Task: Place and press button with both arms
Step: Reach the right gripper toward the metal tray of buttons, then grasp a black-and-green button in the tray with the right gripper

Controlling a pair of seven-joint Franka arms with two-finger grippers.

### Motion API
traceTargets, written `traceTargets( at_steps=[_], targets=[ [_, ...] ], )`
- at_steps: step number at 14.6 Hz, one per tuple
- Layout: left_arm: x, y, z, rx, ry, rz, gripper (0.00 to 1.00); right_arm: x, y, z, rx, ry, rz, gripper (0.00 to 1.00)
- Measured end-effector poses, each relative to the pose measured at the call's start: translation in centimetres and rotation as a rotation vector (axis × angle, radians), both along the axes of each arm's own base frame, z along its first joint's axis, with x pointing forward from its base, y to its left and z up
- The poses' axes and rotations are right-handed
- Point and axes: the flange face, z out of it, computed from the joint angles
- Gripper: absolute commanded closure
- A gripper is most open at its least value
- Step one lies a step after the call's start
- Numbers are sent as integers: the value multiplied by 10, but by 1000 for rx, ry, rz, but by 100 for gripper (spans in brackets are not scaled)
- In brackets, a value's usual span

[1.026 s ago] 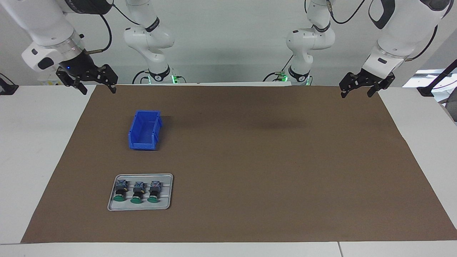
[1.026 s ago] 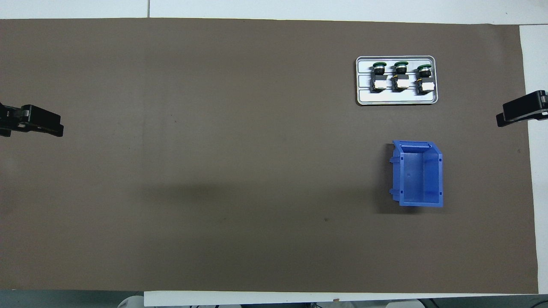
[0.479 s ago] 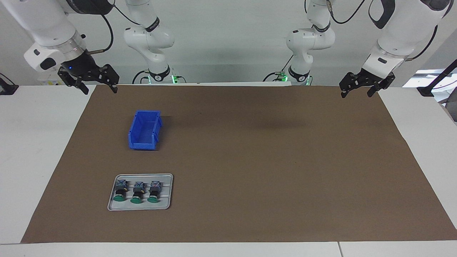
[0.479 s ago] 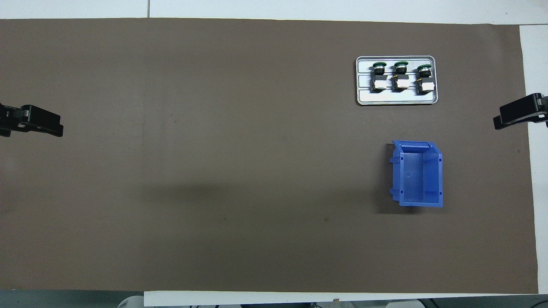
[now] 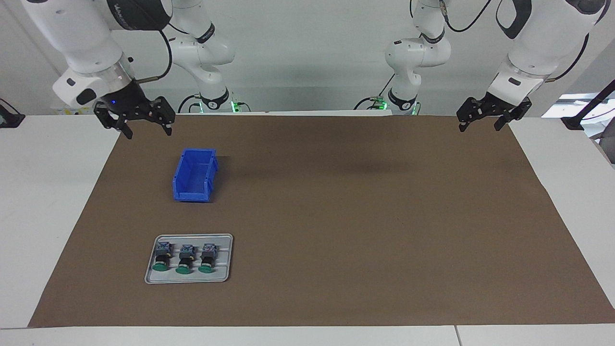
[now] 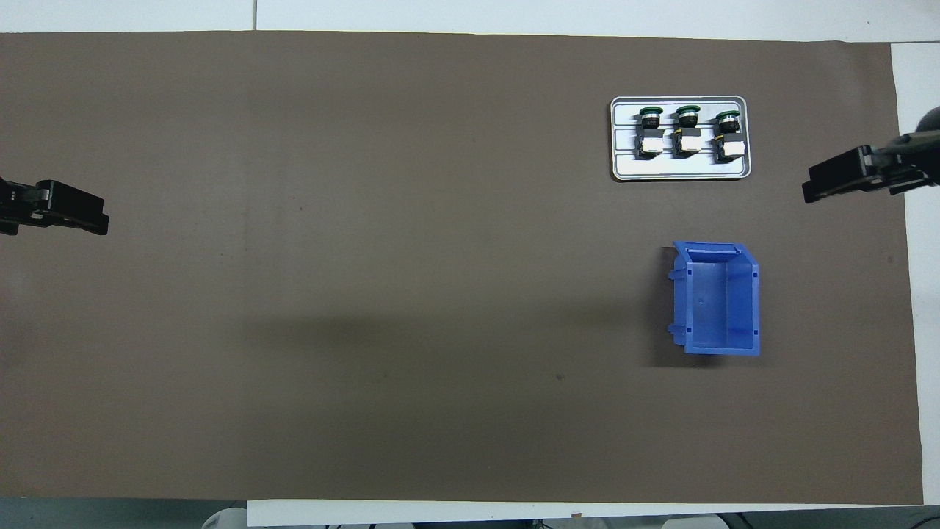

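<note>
Right end effector is swinging in over the mat toward the tray, open and empty; left end effector is waiting, open. Buttons are sitting untouched in the tray.

Overhead, both the left claw and right claw are cut off by the picture's edges.

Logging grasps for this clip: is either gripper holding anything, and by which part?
Nothing is held. The right gripper and left gripper are open in the air; all three buttons lie in the tray.
</note>
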Motion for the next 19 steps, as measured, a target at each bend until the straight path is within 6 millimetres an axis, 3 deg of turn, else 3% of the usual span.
traceTargets(
  at_steps=[5, 9, 11, 15, 19],
  targets=[
    [0, 0, 0, 0, 1, 0, 0, 75, 37, -100, 2, -22, -6, 1],
    [0, 1, -1, 0, 2, 1, 0, 108, 55, -166, 17, -61, -16, 1],
    [0, 1, -1, 0, 2, 1, 0, 119, 57, -189, 21, -84, -21, 1],
    [0, 1, -1, 0, 2, 1, 0, 134, 57, -233, 26, -121, -26, 11],
    [0, 1, -1, 0, 2, 2, 0, 140, 69, -268, 29, -135, -12, 13]
  ],
)
